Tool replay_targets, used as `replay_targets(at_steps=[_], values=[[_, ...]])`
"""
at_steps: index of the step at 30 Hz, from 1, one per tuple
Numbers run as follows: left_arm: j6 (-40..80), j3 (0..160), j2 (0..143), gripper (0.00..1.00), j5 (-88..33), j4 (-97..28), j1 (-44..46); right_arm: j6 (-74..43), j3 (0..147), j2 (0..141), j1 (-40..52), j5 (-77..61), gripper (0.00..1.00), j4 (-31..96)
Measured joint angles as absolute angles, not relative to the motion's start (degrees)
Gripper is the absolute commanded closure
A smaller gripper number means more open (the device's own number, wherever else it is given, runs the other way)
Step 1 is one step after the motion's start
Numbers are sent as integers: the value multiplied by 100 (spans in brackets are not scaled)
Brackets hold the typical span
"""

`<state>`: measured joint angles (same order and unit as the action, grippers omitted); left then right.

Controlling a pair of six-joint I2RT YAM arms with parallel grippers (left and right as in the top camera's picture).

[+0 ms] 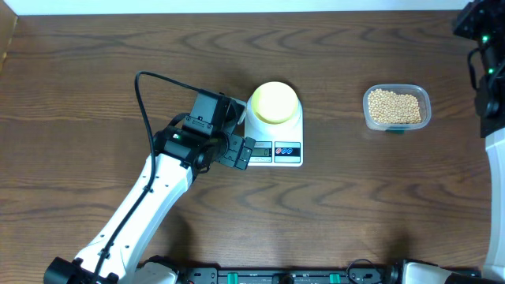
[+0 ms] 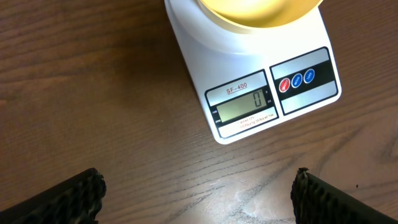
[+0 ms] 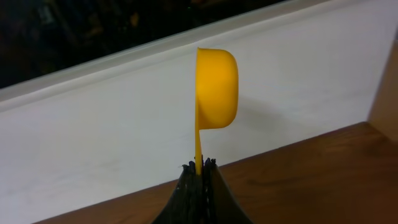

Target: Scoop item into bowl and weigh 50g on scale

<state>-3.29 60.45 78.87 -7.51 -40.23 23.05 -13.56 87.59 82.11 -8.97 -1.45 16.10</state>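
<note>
Bowl (image 1: 274,102) sits on scale (image 2: 199,56), left claw (image 2: 199,202) wide open beside it; right claw (image 3: 199,168) pinches scoop (image 3: 217,87) upright.

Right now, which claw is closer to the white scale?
Left. The left gripper sits open beside the scale, at its front-left corner; the right gripper, shut on a yellow scoop, is far off at the table's right edge.

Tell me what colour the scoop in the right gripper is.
Bright yellow; the scoop shows best in the right wrist view, handle pinched by the right gripper.
</note>
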Motion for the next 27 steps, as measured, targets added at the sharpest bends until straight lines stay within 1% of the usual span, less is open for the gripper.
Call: replay_targets(at_steps=[10, 16, 20, 23, 27], values=[[-329, 6045, 7887, 2, -751, -4025, 2305, -1356, 8759, 8259, -923, -106, 99, 1387], [-329, 6045, 7887, 2, -749, -4025, 2305, -1356, 8759, 8350, -923, -106, 99, 1568], [-329, 6045, 7887, 2, -740, -4025, 2305, -1356, 8759, 8355, -923, -108, 99, 2248], [-329, 6045, 7887, 2, -733, -4023, 2305, -1131, 8770, 8359, -921, -110, 99, 2952], [-329, 6045, 7887, 2, -733, -4029, 2305, -869, 8770, 8368, -921, -113, 99, 3441]])
